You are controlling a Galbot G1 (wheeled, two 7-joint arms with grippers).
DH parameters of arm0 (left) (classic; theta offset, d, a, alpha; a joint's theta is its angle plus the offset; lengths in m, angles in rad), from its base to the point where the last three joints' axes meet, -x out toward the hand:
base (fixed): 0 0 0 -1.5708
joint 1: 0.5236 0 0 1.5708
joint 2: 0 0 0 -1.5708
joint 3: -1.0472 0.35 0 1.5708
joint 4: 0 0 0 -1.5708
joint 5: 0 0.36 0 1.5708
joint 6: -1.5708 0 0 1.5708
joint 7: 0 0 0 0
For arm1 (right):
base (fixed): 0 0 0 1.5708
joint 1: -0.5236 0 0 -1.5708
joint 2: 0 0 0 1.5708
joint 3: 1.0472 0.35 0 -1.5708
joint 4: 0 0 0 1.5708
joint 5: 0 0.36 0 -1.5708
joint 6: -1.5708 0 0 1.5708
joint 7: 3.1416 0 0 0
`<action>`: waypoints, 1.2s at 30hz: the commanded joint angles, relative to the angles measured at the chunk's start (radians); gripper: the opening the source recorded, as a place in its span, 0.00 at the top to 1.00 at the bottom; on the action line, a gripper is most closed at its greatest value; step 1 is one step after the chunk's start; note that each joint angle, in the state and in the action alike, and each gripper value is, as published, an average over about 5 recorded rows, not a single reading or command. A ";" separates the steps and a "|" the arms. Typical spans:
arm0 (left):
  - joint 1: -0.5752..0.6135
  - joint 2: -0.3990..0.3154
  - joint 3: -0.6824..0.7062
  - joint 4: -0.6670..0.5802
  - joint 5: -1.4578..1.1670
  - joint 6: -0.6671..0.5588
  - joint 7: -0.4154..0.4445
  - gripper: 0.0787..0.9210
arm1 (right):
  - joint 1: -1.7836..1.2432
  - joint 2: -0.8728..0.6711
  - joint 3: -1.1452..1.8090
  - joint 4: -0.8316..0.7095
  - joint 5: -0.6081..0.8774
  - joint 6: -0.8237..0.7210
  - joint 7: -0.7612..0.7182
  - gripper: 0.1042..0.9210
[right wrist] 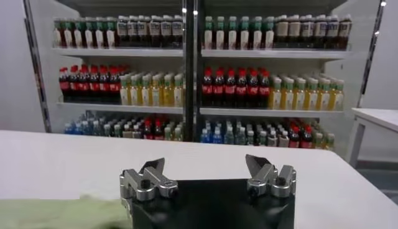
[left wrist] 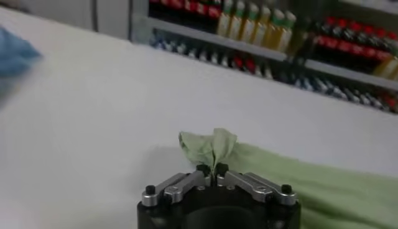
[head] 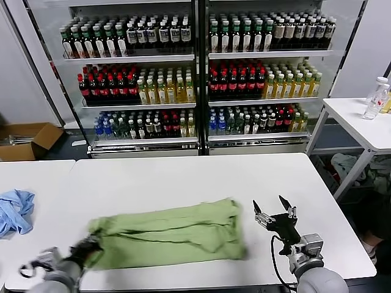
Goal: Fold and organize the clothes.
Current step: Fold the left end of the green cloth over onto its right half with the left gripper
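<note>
The light green shirt point(head: 168, 233) lies in a rumpled, folded band across the front of the white table point(head: 201, 177). Its collar, buttons and print are hidden. My left gripper point(head: 85, 249) is at the shirt's left end, shut on a pinch of green fabric point(left wrist: 214, 148) in the left wrist view, its fingertips point(left wrist: 203, 169) pressed together. My right gripper point(head: 273, 208) is open and empty just right of the shirt's right end, above the table. In the right wrist view its fingers point(right wrist: 153, 168) stand wide apart, with a green edge of the shirt point(right wrist: 56, 213) beside it.
A light blue garment point(head: 14, 210) lies on the table's left part. A drinks cooler point(head: 195, 73) full of bottles stands behind. A white side table point(head: 360, 122) with bottles is at the right. A cardboard box point(head: 27, 139) sits on the floor at the left.
</note>
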 commanded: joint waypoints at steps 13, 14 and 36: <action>-0.017 -0.078 -0.010 -0.287 -0.545 0.035 -0.004 0.97 | 0.042 -0.011 -0.043 -0.026 -0.013 0.012 -0.001 0.12; -0.025 -0.097 0.027 -0.290 -0.546 0.034 -0.006 0.97 | 0.040 -0.010 -0.043 -0.027 -0.015 0.013 -0.001 0.12; -0.287 -0.231 0.435 -0.019 -0.236 0.035 0.019 0.97 | 0.107 -0.037 -0.110 -0.031 -0.027 0.009 -0.010 0.12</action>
